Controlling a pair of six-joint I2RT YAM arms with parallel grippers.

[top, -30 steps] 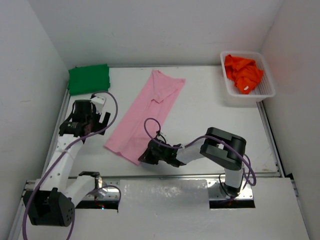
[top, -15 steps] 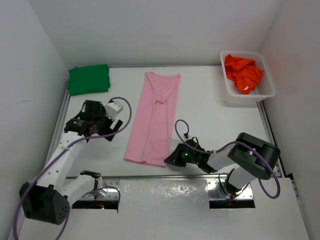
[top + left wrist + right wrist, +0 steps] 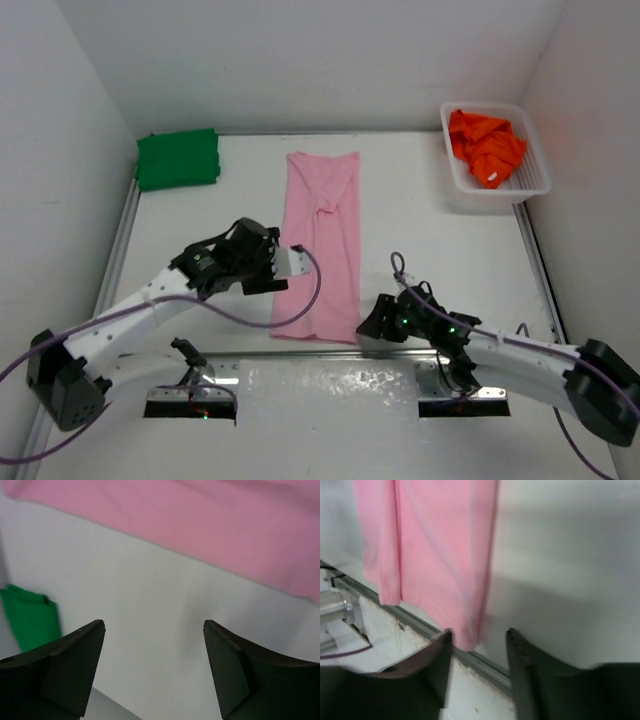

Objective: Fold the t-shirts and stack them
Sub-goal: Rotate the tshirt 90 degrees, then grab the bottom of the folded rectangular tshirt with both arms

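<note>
White tabletop was your whole workspace, and you could read it from left to right.

At the far-left corner the green t-shirt lay folded into a neat block. It had not shifted in the last second, so I judged it finished and the likely base for the stack.

Your left gripper had swung in from the left edge of the table. It hung over bare table just beside the pink t-shirt's left edge, with its jaws wide apart and nothing between them.

The pink t-shirt was what changed most. A second earlier it had lain as a slanted strip. Now it ran nearly straight from the far side to the near edge of the table, folded lengthwise, with its near hem at the table's lip.

Your right gripper had dragged that near corner to the right while clamped on it. It had since let go, and its jaws stood parted over the hem, gripping nothing.

To my eye the strip was squared up and ready for its crosswise folds.

At the far right the orange t-shirt sat crumpled in the basket, untouched, so you had one shirt done, one half done and one not begun.
</note>
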